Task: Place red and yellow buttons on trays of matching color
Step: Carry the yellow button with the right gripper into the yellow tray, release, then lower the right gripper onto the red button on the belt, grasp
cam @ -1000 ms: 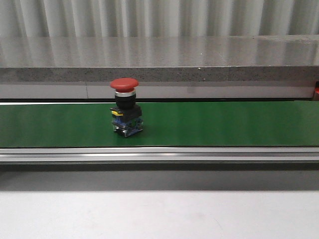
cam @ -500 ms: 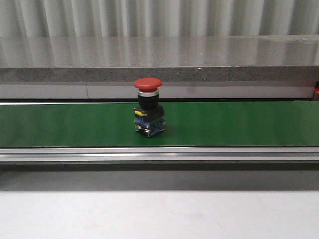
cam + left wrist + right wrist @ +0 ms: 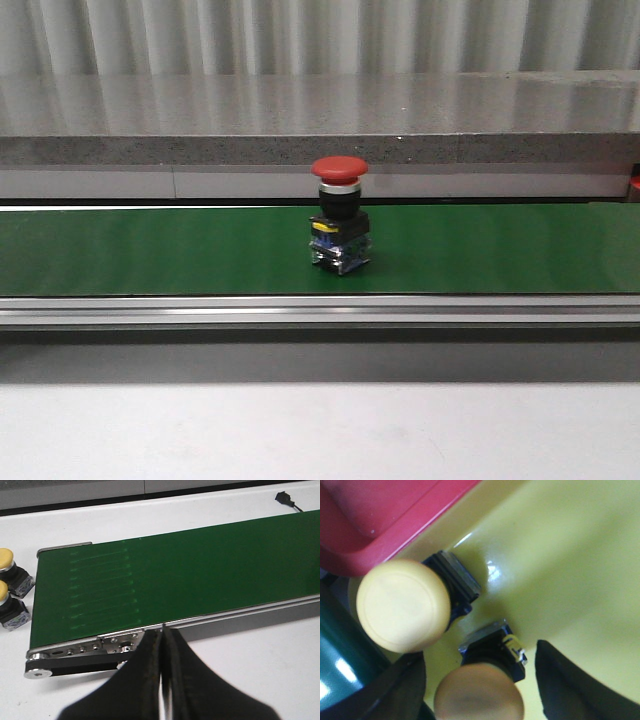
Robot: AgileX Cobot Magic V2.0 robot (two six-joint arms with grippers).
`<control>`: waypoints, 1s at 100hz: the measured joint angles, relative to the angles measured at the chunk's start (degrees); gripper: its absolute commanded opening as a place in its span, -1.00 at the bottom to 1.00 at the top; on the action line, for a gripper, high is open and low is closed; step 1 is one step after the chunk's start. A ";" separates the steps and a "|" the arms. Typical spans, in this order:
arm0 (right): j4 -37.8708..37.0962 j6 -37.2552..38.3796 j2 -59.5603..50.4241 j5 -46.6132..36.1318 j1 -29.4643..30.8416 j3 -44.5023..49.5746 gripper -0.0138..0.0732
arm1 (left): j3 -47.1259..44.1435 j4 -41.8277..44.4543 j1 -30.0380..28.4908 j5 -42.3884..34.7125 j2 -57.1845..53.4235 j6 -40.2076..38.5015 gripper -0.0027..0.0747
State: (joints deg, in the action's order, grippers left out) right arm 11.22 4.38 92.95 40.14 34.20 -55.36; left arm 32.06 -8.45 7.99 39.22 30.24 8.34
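A red button (image 3: 338,168) on a black base stands upright on the green belt (image 3: 500,250), near its middle. Two yellow buttons (image 3: 5,557) (image 3: 4,592) sit off the belt's end in the left wrist view. My left gripper (image 3: 162,632) is shut and empty, just short of the belt's metal rail. In the right wrist view, my right gripper (image 3: 480,680) is open over the yellow tray (image 3: 570,570). One yellow button (image 3: 479,695) stands between its fingers without being touched; another yellow button (image 3: 402,602) stands beside it. The red tray (image 3: 380,520) borders the yellow one.
A grey stone ledge (image 3: 320,130) runs behind the belt. An aluminium rail (image 3: 320,312) edges the belt's near side, with white table (image 3: 320,430) in front. A black plug (image 3: 285,497) lies beyond the belt in the left wrist view.
The red button has travelled to the right along the belt, from left of the middle to about the middle.
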 measured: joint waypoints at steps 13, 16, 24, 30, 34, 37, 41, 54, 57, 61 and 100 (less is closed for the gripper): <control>0.00 0.00 -1.99 0.00 0.00 0.00 0.44 | 0.00 0.00 0.00 0.00 0.00 0.00 -0.98; 0.00 0.00 -2.75 0.00 0.00 0.00 0.44 | 0.00 0.00 0.00 0.00 0.00 0.00 -0.98; 0.00 -0.08 -5.76 0.28 0.00 0.00 0.44 | 0.00 0.00 0.00 0.00 0.00 0.00 -0.98; 0.00 -0.12 -8.07 0.83 -0.34 0.00 0.44 | 0.00 0.00 0.00 0.00 0.00 0.00 -0.98; 0.00 -0.12 -9.92 1.23 -0.71 0.00 0.44 | 0.00 0.00 0.00 0.00 0.00 0.00 -0.98; 0.00 -0.29 -11.15 1.50 -1.34 0.00 0.44 | 0.00 0.00 0.00 0.00 0.00 0.00 -0.98; 0.00 -0.39 -12.99 1.92 -2.05 0.00 0.44 | 0.00 0.00 0.00 0.00 0.00 0.00 -0.98; 0.00 -1.26 -18.28 3.85 -5.62 0.00 0.52 | 0.00 0.00 0.00 0.00 0.00 0.00 -0.98; 0.00 -1.48 -19.18 4.18 -6.57 0.00 0.57 | 0.00 0.00 0.00 0.00 0.00 0.00 -0.98; 0.00 -1.71 -20.27 4.86 -8.04 0.00 0.63 | 0.00 0.00 0.00 0.00 0.00 0.00 -0.98; 0.00 -2.89 -21.73 12.50 -22.02 -3.41 0.76 | 0.00 0.00 0.00 0.00 0.00 0.00 -0.98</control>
State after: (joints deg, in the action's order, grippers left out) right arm 11.22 1.49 71.22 52.64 12.18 -58.77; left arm 32.06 -8.45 7.99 39.22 30.24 8.34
